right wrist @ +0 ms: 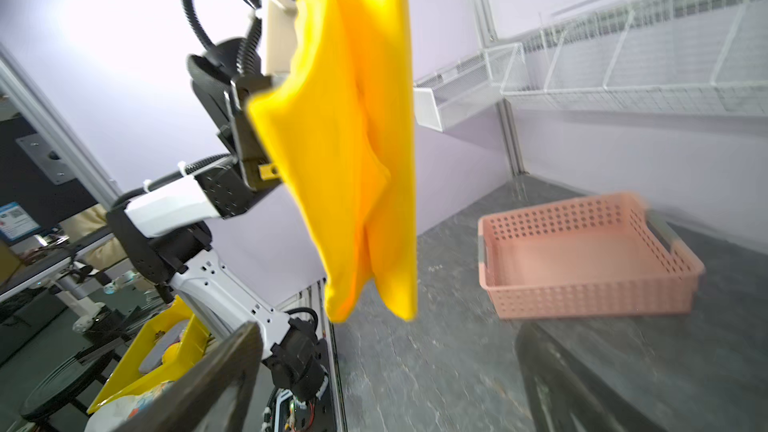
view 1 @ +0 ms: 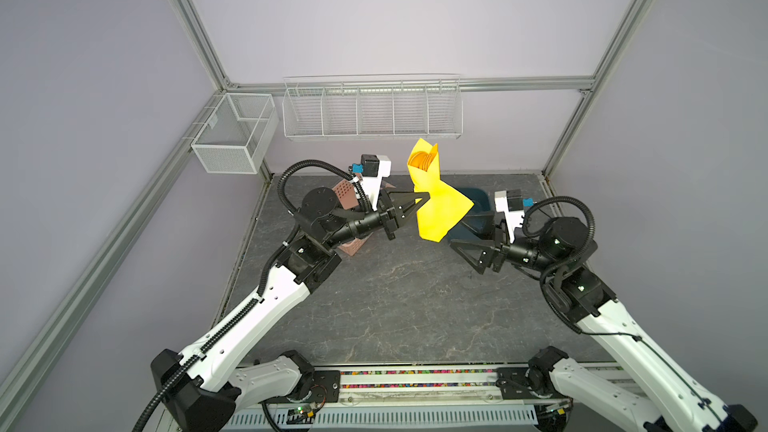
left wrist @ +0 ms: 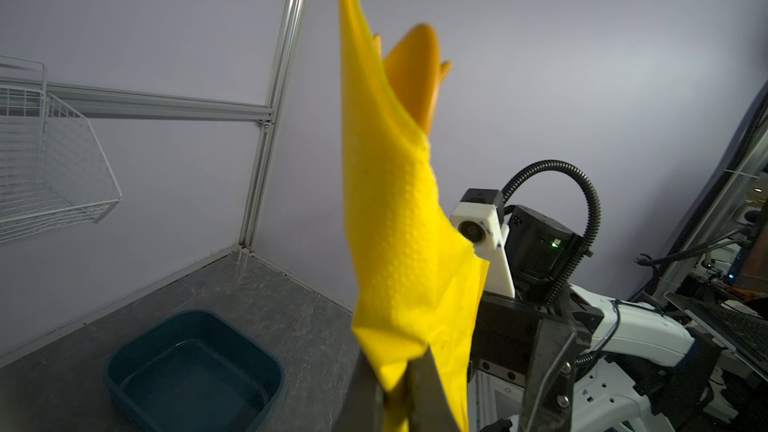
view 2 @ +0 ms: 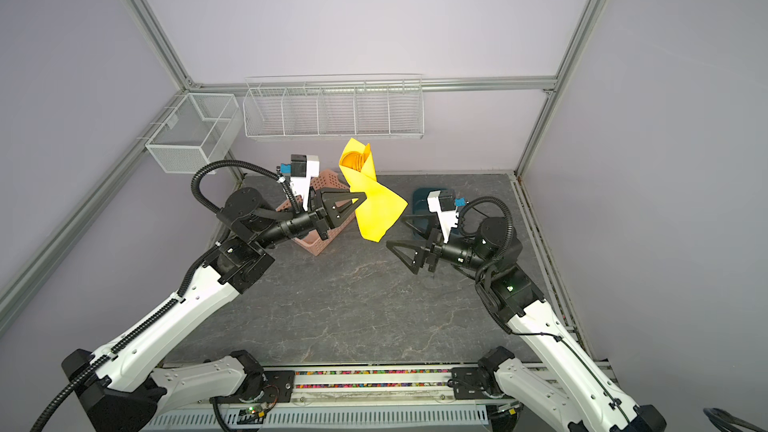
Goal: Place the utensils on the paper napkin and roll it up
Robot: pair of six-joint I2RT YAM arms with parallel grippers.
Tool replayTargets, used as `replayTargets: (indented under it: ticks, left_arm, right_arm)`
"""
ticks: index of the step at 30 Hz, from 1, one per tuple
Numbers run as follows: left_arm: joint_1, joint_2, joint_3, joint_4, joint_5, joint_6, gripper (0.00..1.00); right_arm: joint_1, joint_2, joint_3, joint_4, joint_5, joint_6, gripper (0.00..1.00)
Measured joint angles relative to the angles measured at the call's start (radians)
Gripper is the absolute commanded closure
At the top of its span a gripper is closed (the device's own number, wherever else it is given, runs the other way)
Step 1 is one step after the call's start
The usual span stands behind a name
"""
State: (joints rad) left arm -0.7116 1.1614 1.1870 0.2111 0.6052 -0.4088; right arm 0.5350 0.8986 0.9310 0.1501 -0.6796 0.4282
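A lab test cell: aluminium frame (view 1: 196, 31), blank lilac walls (view 1: 374, 14), wire rack (view 1: 372, 112).

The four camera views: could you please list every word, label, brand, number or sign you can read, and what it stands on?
Nothing is legible in any view.
Blue notice behind the rig, right wrist view: print and a square code, too blurred to read.
Small tag on the mesh basket, in a top view: too small to read.

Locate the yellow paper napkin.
In both top views the yellow paper napkin hangs mid-scene above the grey table, pinched by the left hand, between the pink perforated basket and the dark blue tub.
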Motion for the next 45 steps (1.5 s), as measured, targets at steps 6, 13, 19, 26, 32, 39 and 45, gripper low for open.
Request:
replayTargets:
  ticks: [6, 13, 19, 26, 32, 39, 45]
  left_arm:
    - [0.000, 0.009, 0.001, 0.016, 0.053, -0.020, 1.00]
    - [0.000, 0.011, 0.016, 0.000, 0.053, -0.024, 1.00]
    - [0.000, 0.011, 0.021, -0.006, 0.047, -0.029, 1.00]
    - [0.000, 0.010, 0.021, -0.006, 0.048, -0.043, 1.00]
    - [0.000, 0.007, 0.021, 0.001, 0.051, -0.051, 1.00]
    - [0.000, -0.005, 0.018, 0.027, 0.059, -0.061, 1.00]
    - [0.000, -0.006, 0.013, 0.050, 0.072, -0.079, 0.90]
  right_arm:
    - [0.064, 0.092, 0.066, 0.066, -0.037, 0.005, 0.10]
    - [0.090, 0.146, 0.071, 0.078, -0.079, 0.005, 0.11]
    - [0.095, 0.143, 0.079, 0.050, -0.077, -0.032, 0.39]
    - [0.096, 0.137, 0.083, 0.023, -0.068, -0.047, 0.53]
    - [0.096, 0.117, 0.083, -0.005, -0.047, -0.056, 0.64]
    - [0.096, 0.098, 0.083, -0.010, -0.039, -0.059, 0.77]
    - [0.096, 0.094, 0.083, -0.010, -0.040, -0.047, 0.87]
